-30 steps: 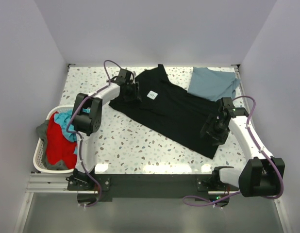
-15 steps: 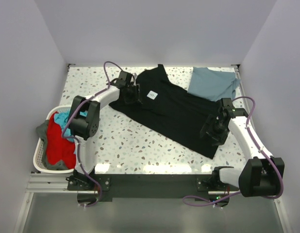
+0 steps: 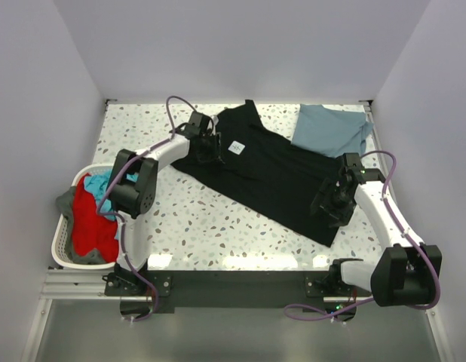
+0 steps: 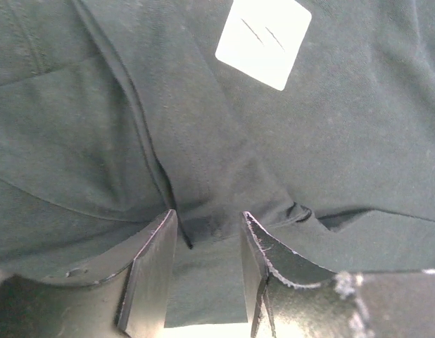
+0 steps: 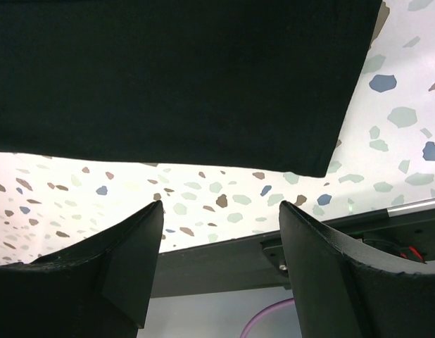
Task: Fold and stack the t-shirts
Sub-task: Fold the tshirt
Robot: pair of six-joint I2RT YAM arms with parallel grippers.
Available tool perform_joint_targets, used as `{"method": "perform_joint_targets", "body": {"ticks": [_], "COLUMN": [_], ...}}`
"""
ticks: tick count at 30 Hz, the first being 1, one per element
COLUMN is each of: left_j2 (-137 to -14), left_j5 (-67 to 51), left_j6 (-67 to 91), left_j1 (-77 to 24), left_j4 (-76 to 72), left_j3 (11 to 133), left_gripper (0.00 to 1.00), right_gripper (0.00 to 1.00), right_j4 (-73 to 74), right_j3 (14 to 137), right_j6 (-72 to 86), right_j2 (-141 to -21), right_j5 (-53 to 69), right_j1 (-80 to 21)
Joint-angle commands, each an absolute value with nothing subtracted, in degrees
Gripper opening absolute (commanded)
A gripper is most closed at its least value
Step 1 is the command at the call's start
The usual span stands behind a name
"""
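Since the earlier frame the left pincer (image 4: 207, 225) has crept nearer the white label (image 4: 263, 42) and narrowed; half-spread, it straddles the folded-in sleeve of the black t-shirt (image 3: 271, 170), which lies diagonally across the desk (image 3: 195, 219). Right pincer (image 5: 221, 208): unmoved, spread wide beside the hem. Slate-blue t-shirt (image 3: 331, 128): far right corner.

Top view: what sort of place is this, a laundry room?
Likely a robot test booth, not a home: bare walls box in a speckled table, two robot arms are bolted at its near edge, and a laundry basket sits left of a spread black t-shirt.
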State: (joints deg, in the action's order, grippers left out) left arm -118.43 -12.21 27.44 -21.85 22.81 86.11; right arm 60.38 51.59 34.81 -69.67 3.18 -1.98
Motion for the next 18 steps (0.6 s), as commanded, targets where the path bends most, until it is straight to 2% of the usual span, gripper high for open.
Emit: {"method": "perform_joint_targets", "body": {"ticks": [1,18], "left_j2": [-118.65,-118.12], "left_j5": [-12.57,-7.38], "left_j6": [27.07,25.93], "left_j1": [-22.32,-24.08], "left_j4": [21.36,23.29], "left_j3": [87.01,86.66], "left_gripper": [0.45,0.43], "right_gripper": [0.7,0.7], "right_j4": [60.03,60.38], "right_j3": [51.42,50.27], "right_j6": [35.33,35.59], "right_j2": [-68.03,-66.62], "right_j5": [3.96,3.87], "right_j1": [-2.2,-2.28]}}
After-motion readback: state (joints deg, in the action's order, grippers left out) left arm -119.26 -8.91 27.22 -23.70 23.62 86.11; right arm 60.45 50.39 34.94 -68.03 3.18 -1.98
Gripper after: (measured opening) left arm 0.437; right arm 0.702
